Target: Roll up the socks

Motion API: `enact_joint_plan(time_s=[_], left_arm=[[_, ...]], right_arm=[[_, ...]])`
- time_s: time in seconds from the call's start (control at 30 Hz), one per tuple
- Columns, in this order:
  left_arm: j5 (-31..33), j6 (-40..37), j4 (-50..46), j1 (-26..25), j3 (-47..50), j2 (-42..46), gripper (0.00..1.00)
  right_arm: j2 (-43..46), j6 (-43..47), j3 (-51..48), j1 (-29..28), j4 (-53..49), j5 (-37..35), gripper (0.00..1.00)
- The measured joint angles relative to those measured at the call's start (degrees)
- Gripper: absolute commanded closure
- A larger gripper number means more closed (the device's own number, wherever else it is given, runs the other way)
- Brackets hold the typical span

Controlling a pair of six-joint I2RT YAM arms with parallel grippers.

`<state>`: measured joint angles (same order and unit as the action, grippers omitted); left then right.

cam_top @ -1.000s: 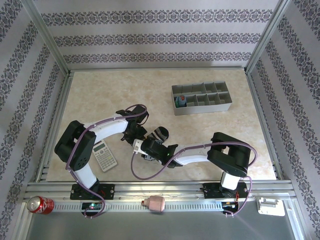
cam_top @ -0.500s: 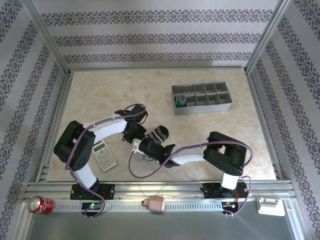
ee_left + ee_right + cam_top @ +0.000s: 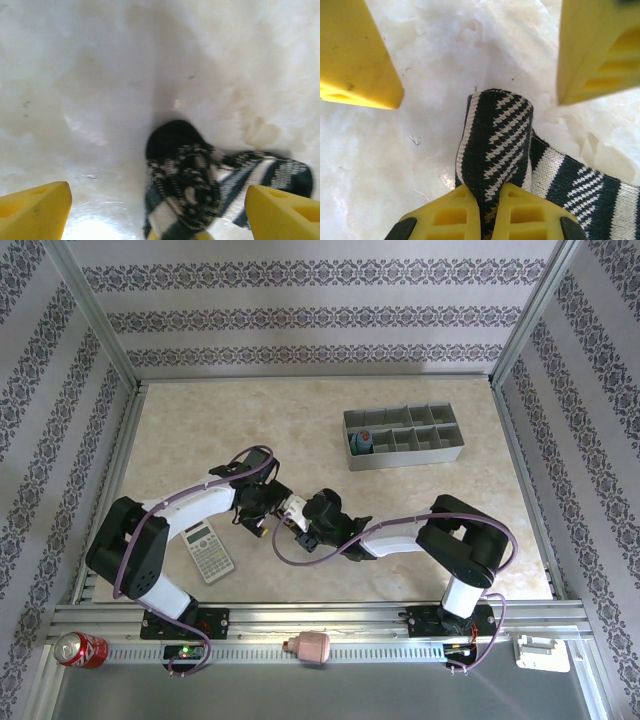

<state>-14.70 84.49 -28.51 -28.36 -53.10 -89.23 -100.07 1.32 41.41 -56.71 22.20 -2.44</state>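
Observation:
The black-and-white striped sock (image 3: 495, 145) lies partly folded on the marble tabletop, a raised fold pinched between my right gripper's (image 3: 487, 200) yellow fingers, which are shut on it. In the left wrist view the same sock (image 3: 185, 180) bunches up between the wide-apart yellow fingertips (image 3: 35, 210) of my left gripper (image 3: 159, 215), which is open around it without touching. From above, the left gripper (image 3: 268, 512) and right gripper (image 3: 297, 518) meet nose to nose at mid-table. The blue-grey and orange sock (image 3: 362, 443) sits bundled in the grey organiser's near-left compartment.
The grey organiser tray (image 3: 440, 452) with several compartments stands at the back right. A grey calculator (image 3: 210, 550) lies beside the left arm. A red can (image 3: 78, 650) and a pink object (image 3: 312, 647) rest on the front rail.
My left gripper has opened and released the striped sock. My right gripper has closed on the sock's fold. Both grippers have shifted a little away from the bases.

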Motion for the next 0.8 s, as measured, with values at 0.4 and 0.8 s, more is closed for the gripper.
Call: enact_joint_plan(time_s=[0.4, 0.8], left_arm=[[0.5, -4.31, 5.42, 0.31, 1.31, 2.99, 0.34], [-2.58, -10.19, 12.7, -1.11, 5.95, 2.43, 0.38]], right_arm=[[0.72, -8.96, -5.29, 6.71, 8.15, 12.5, 1.0], [-1.2, -17.94, -10.23, 12.39, 18.73, 22.58, 1.0]])
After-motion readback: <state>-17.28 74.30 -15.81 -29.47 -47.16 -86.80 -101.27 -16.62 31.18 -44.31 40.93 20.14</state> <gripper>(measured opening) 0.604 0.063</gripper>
